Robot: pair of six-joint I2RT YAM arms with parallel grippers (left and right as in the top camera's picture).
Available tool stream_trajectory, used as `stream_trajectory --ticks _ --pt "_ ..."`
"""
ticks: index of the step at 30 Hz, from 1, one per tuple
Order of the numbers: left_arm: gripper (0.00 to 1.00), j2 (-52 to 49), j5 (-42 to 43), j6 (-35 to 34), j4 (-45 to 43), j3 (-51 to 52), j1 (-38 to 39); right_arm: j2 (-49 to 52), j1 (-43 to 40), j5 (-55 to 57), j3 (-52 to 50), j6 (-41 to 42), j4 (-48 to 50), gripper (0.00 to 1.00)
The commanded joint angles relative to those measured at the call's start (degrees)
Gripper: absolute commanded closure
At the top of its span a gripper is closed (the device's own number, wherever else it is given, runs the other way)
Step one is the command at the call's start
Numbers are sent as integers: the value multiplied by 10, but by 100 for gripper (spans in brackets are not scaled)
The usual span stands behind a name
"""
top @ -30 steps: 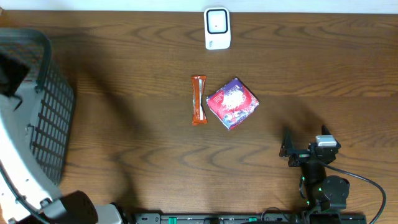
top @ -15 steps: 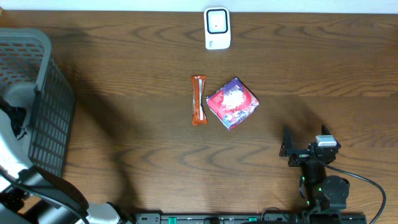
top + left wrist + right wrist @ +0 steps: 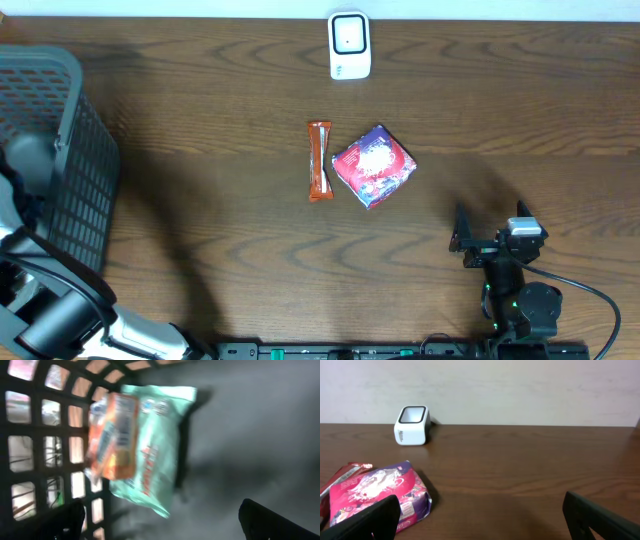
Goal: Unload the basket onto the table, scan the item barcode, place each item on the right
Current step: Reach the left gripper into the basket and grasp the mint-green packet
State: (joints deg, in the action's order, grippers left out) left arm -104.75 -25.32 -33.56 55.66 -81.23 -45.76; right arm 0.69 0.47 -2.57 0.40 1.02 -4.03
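My left gripper (image 3: 165,527) hangs open inside the dark mesh basket (image 3: 78,180), with nothing between its fingers. Just beyond it a mint-green packet (image 3: 162,445) lies on the basket floor, with an orange packet (image 3: 112,435) on top of it. In the overhead view the left arm (image 3: 35,160) shows, over the basket. The white barcode scanner (image 3: 349,45) stands at the table's far edge. My right gripper (image 3: 490,222) rests open at the near right, empty, facing the scanner (image 3: 411,425).
An orange snack bar (image 3: 319,160) and a pink-purple packet (image 3: 373,165) lie side by side mid-table. The packet (image 3: 375,492) is just ahead-left of the right gripper. The basket's mesh wall (image 3: 35,435) stands close to the left finger.
The left arm has shifted over the basket and now sits lower at its near-left side. The right arm and the items on the table have not moved.
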Motion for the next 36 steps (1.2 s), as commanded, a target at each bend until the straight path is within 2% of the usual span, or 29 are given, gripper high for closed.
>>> stream_trajectory --ticks 1,8,19,21,22,24,25,27,30,34,36 --pt "2 -6 -18 9 6 3 -32 -3 4 3 -1 6 -2 1" --pt "2 -19 -17 -2 1 5 -66 -3 4 3 -1 6 -2 1" --pt "2 -81 -15 -1 -27 5 -71 -3 4 3 -1 6 -2 1" --pt "14 -90 -15 -1 -32 5 -76 -3 4 3 -1 6 -2 1" --pt "23 -92 -15 -1 -33 5 -79 -3 4 3 -1 6 -2 1" --pt "57 -93 -15 -1 -34 5 -83 -3 4 3 -1 6 -2 1" --pt "68 -93 -14 -1 -35 4 -85 -3 4 3 -1 6 -2 1" --pt "80 -91 -11 -1 -35 4 -86 -3 4 3 -1 6 -2 1" --pt "92 -81 -8 -1 -26 1 -85 -3 4 3 -1 6 -2 1" --pt "92 -56 1 -1 8 -26 -85 -3 4 3 -1 6 -2 1" --pt "92 -25 37 -1 17 -45 -84 -3 4 3 -1 6 -2 1"
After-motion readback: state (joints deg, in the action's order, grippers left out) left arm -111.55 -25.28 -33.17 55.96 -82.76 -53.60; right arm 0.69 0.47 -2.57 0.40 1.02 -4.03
